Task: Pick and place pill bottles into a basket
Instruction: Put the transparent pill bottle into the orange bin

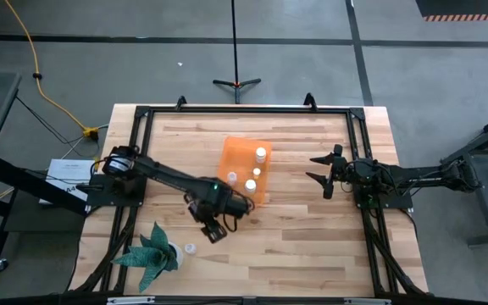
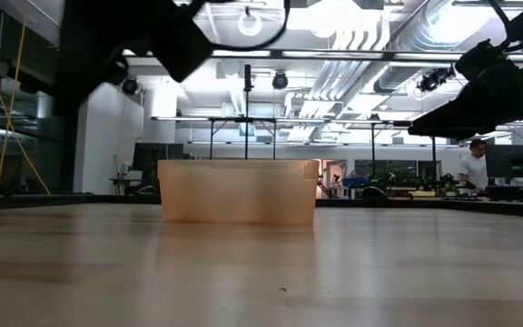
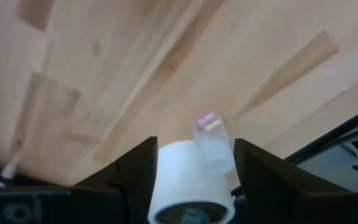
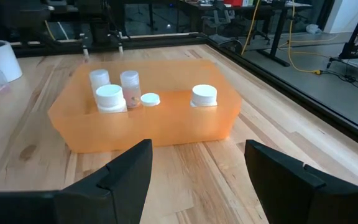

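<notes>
Left gripper [image 3: 191,180] is empty near a pill bottle [image 3: 188,183] — cap toward camera.

My left gripper [image 3: 191,171] holds nothing between both dark fingers [image 3: 135,174], above the wooden table [image 3: 135,68].

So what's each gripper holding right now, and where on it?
The left gripper holds nothing between its two fingers. The right gripper is open and holds nothing.
</notes>
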Action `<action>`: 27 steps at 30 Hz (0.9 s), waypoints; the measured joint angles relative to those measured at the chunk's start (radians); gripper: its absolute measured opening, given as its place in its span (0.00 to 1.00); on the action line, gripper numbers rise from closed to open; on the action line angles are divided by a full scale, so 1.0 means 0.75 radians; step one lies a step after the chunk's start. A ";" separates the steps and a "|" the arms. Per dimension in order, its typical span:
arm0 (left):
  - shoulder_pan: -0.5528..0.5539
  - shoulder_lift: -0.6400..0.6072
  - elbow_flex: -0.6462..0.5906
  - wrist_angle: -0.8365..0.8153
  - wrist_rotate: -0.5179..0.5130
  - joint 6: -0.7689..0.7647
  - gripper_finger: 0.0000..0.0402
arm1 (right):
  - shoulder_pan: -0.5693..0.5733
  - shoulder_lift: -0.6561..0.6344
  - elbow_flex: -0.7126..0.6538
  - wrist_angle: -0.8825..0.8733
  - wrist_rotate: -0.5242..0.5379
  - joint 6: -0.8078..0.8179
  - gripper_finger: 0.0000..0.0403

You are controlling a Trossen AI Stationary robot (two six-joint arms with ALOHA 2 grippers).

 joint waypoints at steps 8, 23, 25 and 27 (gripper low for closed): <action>-0.177 0.001 -0.003 0.041 0.008 -0.209 0.61 | 0.000 0.000 0.000 0.003 -0.025 0.005 0.61; -0.337 0.023 -0.005 0.133 -0.136 -0.320 0.61 | 0.000 0.000 0.000 0.038 -0.096 0.052 0.61; -0.353 0.033 -0.011 0.131 -0.156 -0.328 0.61 | 0.000 0.000 0.000 0.038 -0.096 0.057 0.61; -0.367 0.029 -0.041 0.154 -0.164 -0.333 0.61 | 0.000 0.000 0.000 0.038 -0.100 0.067 0.61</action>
